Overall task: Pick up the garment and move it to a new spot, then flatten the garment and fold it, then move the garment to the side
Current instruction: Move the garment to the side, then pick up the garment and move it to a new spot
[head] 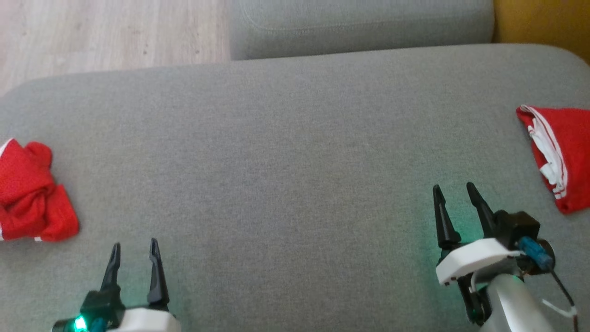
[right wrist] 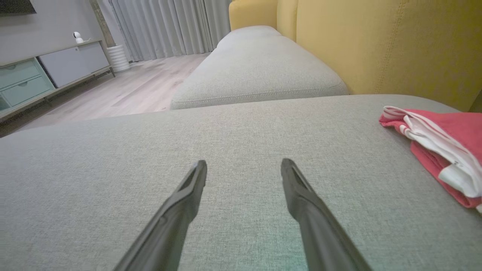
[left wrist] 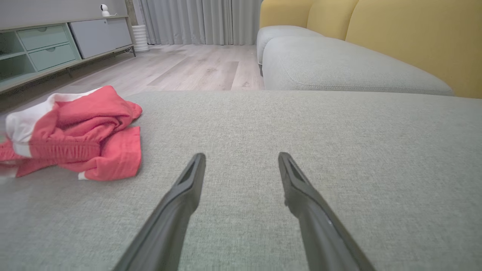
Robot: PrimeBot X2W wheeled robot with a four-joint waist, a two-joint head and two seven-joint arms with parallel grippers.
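We are holding our left gripper (head: 134, 243) and right gripper (head: 453, 186) wide open and empty over the grey cushion (head: 295, 152), while the crumpled red garment (head: 32, 198) is lying near its left edge and a folded red garment (head: 564, 157) is lying at its right edge.

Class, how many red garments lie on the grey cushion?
2: a crumpled garment at far left, a folded garment at far right. Others may lie outside the frame.
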